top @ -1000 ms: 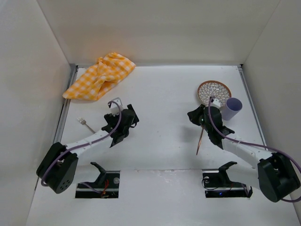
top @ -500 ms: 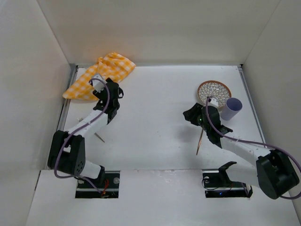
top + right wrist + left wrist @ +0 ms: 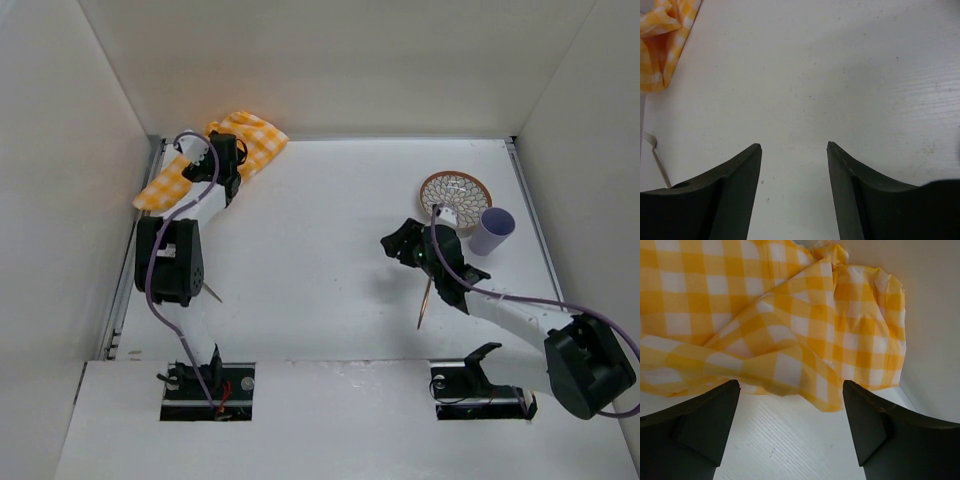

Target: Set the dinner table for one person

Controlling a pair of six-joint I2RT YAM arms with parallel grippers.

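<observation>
The dinner table (image 3: 330, 220) is a white surface. A yellow-and-white checked cloth (image 3: 255, 140) (image 3: 790, 330) lies crumpled at its far left corner. My left gripper (image 3: 232, 152) (image 3: 790, 405) hovers over the cloth's near edge, open, with that edge showing between its fingertips. A patterned plate (image 3: 455, 190) and a purple cup (image 3: 492, 230) sit at the far right. My right gripper (image 3: 390, 243) (image 3: 794, 146) stands open and empty over bare table, left of the plate. A thin brown utensil (image 3: 425, 300) lies below it.
A fork (image 3: 212, 293) (image 3: 655, 155) lies by the left arm's lower link, mostly hidden by it. Metal rails (image 3: 130, 250) run along the table's sides, with white walls behind and beside it. The checked cloth (image 3: 665, 40) also shows far off in the right wrist view.
The left arm swung from the table's middle left up to the cloth. The right gripper opened and drew slightly left; the brown utensil stays lying on the table.
</observation>
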